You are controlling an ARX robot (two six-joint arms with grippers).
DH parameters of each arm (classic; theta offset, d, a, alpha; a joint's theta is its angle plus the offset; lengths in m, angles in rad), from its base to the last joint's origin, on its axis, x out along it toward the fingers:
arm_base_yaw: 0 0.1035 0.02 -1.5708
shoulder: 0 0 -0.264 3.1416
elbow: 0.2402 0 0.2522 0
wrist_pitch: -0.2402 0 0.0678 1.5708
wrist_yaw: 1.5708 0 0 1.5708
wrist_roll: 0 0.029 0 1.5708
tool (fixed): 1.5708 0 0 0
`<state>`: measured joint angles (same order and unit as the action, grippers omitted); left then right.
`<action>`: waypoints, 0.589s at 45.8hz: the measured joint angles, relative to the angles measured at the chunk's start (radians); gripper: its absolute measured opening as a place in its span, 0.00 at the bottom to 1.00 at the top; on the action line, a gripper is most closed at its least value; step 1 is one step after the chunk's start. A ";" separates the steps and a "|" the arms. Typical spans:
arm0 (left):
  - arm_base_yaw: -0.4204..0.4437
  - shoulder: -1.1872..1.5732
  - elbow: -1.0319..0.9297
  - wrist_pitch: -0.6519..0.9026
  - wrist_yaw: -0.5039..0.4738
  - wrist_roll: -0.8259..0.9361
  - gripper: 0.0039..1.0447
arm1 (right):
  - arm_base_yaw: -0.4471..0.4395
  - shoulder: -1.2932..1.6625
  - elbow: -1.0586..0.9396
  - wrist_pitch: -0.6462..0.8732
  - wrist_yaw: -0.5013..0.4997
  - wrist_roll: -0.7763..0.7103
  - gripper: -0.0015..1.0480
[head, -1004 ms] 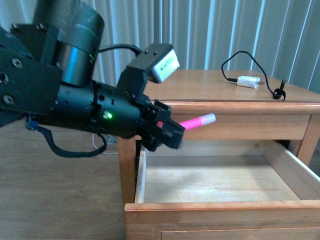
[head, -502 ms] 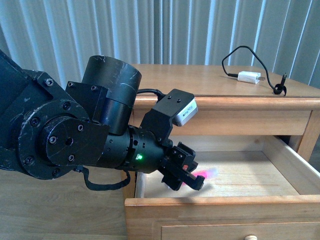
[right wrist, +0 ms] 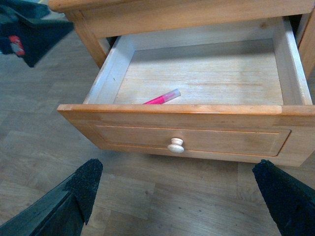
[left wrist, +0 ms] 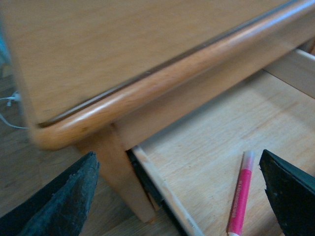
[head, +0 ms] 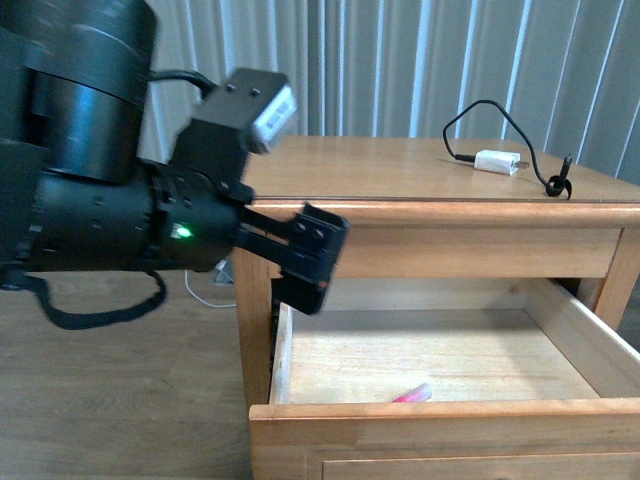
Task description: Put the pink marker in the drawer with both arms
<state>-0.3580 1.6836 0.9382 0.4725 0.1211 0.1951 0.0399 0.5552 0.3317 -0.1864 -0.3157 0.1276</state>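
The left gripper (head: 316, 262) hangs in the air at the front left corner of the table (head: 400, 170), level with its rounded top edge and above the left rear part of the open drawer (head: 450, 415). In the left wrist view its two black fingers (left wrist: 61, 201) stand wide apart at the edges of the picture with nothing between them: spread open, empty, and touching neither the table nor the drawer. A small green light glows on the left arm (head: 100, 210).

The right gripper (right wrist: 177, 201) is also fully spread and holds nothing. Its fingers (right wrist: 74, 196) frame the drawer from the front, above the wooden floor (right wrist: 147, 196), apart from the drawer's panel front and its round knob (right wrist: 175, 145).

The pink marker (right wrist: 162, 97) lies flat on the pale floor of the drawer, close behind the front panel and a little left of the middle. It lies at a slant, its pale capped end turned toward the back and right, its other end hidden behind the front panel's rim in the right wrist view. It is free of both grippers.

On the table top, near the right rear, sits a white charger block (head: 497, 162) with a looping black cable (head: 500, 112). Pale curtains (head: 420, 60) hang behind.
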 joint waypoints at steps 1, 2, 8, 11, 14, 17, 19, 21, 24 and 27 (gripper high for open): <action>0.007 -0.024 -0.018 0.008 -0.008 -0.008 0.95 | 0.000 0.000 0.000 0.000 0.000 0.000 0.92; 0.018 -0.061 -0.047 0.016 -0.016 -0.018 0.95 | 0.000 0.000 0.000 0.000 0.000 0.000 0.92; 0.062 -0.234 -0.177 0.025 -0.021 -0.060 0.95 | 0.000 0.000 0.000 0.000 0.000 0.000 0.92; 0.082 -0.319 -0.239 0.018 -0.022 -0.090 0.95 | 0.000 0.000 0.000 0.000 0.000 0.000 0.92; 0.103 -0.405 -0.301 0.008 -0.026 -0.115 0.95 | 0.000 0.000 0.000 0.000 0.000 0.000 0.92; 0.132 -0.515 -0.380 -0.003 -0.026 -0.154 0.95 | 0.000 0.000 0.000 0.000 0.000 0.000 0.92; 0.148 -0.563 -0.415 -0.006 -0.034 -0.173 0.95 | 0.000 0.000 0.000 0.000 0.000 0.000 0.92; 0.159 -0.598 -0.439 -0.011 -0.037 -0.181 0.95 | 0.000 0.000 0.000 0.000 0.000 0.000 0.92; 0.191 -0.691 -0.496 -0.045 -0.037 -0.217 0.95 | 0.000 0.000 0.000 0.000 0.000 0.000 0.92; 0.231 -0.805 -0.550 -0.112 -0.039 -0.261 0.95 | 0.000 0.000 0.000 0.000 0.000 0.000 0.92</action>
<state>-0.1272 0.8791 0.3878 0.3603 0.0818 -0.0658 0.0399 0.5552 0.3317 -0.1864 -0.3153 0.1276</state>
